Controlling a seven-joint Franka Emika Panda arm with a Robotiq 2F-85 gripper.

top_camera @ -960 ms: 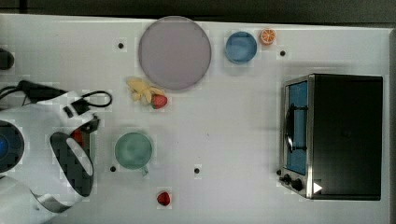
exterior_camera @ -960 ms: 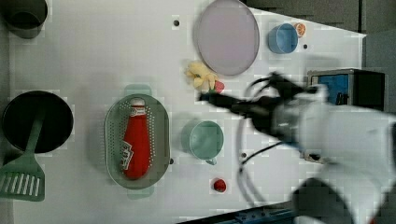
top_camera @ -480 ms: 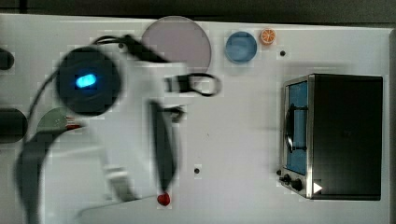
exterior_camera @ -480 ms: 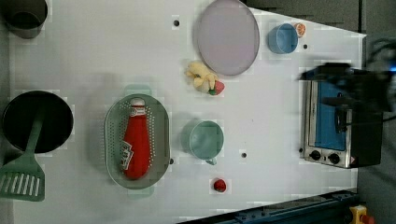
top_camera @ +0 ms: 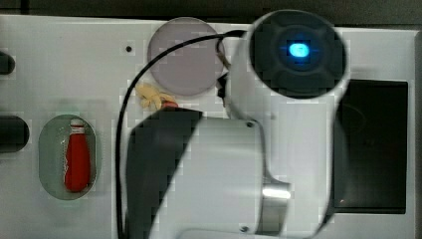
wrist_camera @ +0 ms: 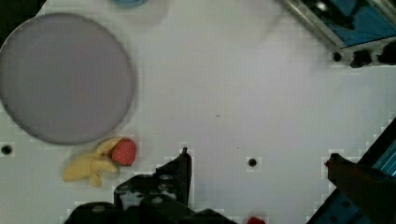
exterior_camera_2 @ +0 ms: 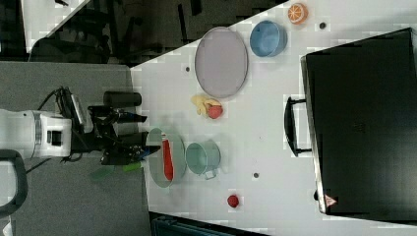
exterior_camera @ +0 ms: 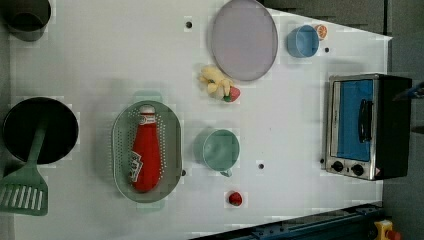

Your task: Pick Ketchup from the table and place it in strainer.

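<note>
The ketchup point(exterior_camera: 145, 150) lies flat inside the strainer point(exterior_camera: 121, 150), cap toward the left view's top. The gripper point(wrist_camera: 257, 161) hangs with fingers apart, holding nothing.

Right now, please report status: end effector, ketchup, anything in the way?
End effector open, holding nothing. Ketchup bottle lying inside the strainer, cap toward the left view's top. Nothing on top of it; green cup stands beside the strainer.

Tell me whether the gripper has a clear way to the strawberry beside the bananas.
Probably yes. The gripper is open and empty above bare table, and the strawberry lies uncovered, touching only the bananas.
</note>
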